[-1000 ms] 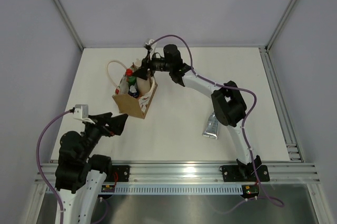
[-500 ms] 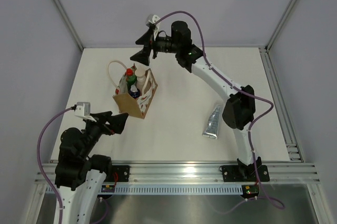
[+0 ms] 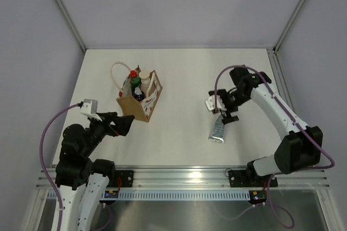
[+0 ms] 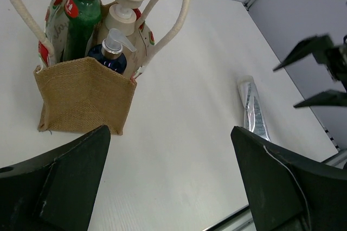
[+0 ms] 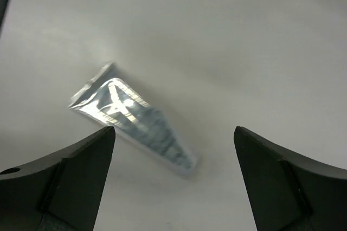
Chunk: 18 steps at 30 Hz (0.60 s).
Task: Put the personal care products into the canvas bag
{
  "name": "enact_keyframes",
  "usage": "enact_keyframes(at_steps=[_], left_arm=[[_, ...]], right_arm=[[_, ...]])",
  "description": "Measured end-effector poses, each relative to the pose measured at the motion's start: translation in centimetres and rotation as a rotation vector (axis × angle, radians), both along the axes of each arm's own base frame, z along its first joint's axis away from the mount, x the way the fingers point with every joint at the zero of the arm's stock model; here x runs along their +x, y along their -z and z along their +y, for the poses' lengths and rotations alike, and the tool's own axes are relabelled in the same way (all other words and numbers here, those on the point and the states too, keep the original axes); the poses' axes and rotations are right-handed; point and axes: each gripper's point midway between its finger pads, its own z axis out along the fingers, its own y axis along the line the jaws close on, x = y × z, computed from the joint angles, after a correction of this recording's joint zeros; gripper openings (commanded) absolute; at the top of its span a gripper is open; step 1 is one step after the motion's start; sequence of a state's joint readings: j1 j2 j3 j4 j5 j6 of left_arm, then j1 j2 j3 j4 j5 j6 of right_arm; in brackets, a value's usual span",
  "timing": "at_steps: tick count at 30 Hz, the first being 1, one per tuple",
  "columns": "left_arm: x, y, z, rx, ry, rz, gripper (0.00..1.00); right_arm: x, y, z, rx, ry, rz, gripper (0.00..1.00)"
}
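Top view: the bag (image 3: 140, 98) holds bottles (image 3: 134, 83). The tube (image 3: 218, 129) lies on the table (image 3: 184, 74), well apart from the bag, just under the right gripper (image 3: 223, 110), which is wide open and empty.
Left wrist: the left gripper (image 4: 169, 149) gapes empty near the bag.
Right wrist: the tube, blurred, lies below the spread jaws.

White table (image 3: 187, 76), grey walls (image 3: 173, 6)

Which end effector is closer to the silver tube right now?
Right. The right end effector hangs open over the tube, at its far end; the left end effector sits far off, near the bag.
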<state>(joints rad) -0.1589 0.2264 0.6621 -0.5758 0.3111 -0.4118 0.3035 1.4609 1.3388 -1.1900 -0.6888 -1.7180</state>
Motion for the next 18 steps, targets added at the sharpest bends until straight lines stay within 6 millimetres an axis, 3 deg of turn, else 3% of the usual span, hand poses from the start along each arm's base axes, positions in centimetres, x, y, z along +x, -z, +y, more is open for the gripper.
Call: enact_keyframes(at_steps=[1,4,8,14,18], left_arm=[[0.1,0.0,-0.1,0.002,0.004,0.002,0.99],[0.3,-0.1,-0.3,0.002,0.020,0.000,0.99],[0.4,-0.7,-0.6,-0.004,0.033,-0.024,0.99],[0.4,-0.6,-0.7,-0.015,0.037,-0.033,0.99],[0.4,-0.1,-0.7,-0.026,0.035,-0.028,0.99]], right_arm=[[-2.1,2.2,-2.0,-0.081,-0.015,0.043,0.99],[-5.7,6.5,-6.5,-0.240,-0.035,0.107,0.99],[-7.1,9.9,-8.7,-0.337,-0.074,0.100,0.99],[-3.6,13.0,-8.7,-0.378,-0.093,0.037,0.99],[-1.1,13.1,-8.0,-0.360,-0.087,-0.057,1.00]])
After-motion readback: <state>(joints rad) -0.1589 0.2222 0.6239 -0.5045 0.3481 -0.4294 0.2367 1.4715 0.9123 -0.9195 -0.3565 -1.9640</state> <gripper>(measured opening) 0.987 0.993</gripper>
